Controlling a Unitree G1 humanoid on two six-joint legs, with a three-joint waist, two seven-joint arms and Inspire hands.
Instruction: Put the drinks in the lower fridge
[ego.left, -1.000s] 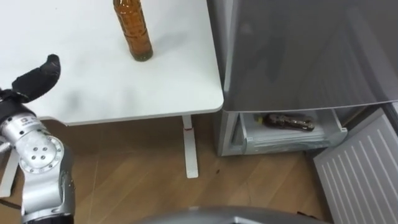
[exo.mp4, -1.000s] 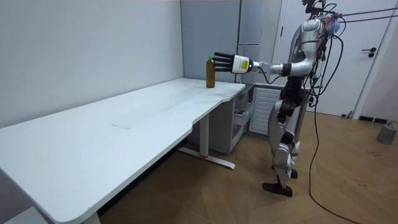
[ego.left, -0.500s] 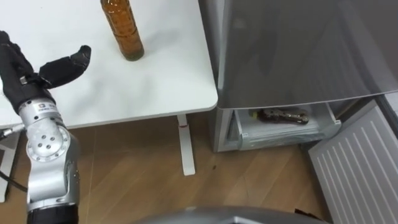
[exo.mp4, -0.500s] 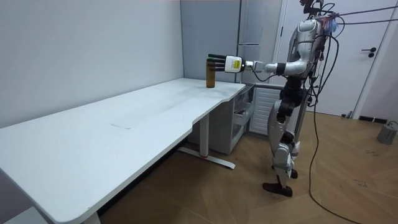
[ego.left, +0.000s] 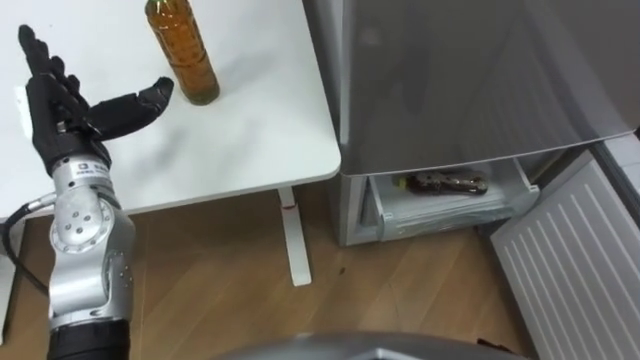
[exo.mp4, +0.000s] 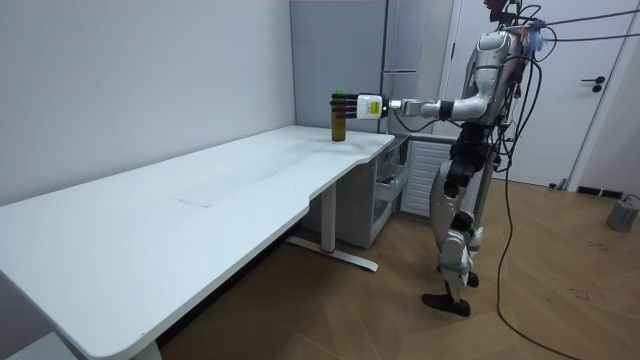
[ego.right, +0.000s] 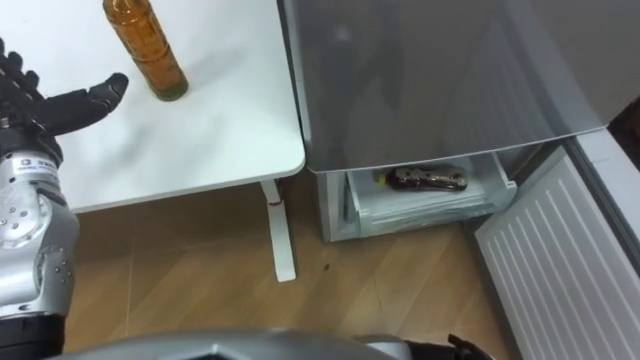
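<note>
the left robot hand (ego.left: 65, 122) is held out over the counter (ego.left: 250, 130) with its fingers straight and spread and the thumb swung wide, holding nothing. the bottle (ego.left: 183, 55) stands upright just beyond the thumb tip, near it but apart, to the hand's right and a little ahead. it looks like clear plastic filled with amber drink, so it should be fairly heavy for its width, stiff while full, and smooth enough to slip under hard fingers. being tall and narrow, it would tip easily if nudged high up. the best hold looks to be round the straight body at about mid-height, thumb on one side and fingers wrapping the other, below the narrowing shoulder. far to the hand's right and well below it, the fridge (ego.left: 470, 80) has its lower drawer (ego.left: 450, 210) open, with a second bottle (ego.left: 440, 183) lying on its side inside. the grasp is not yet made
</note>
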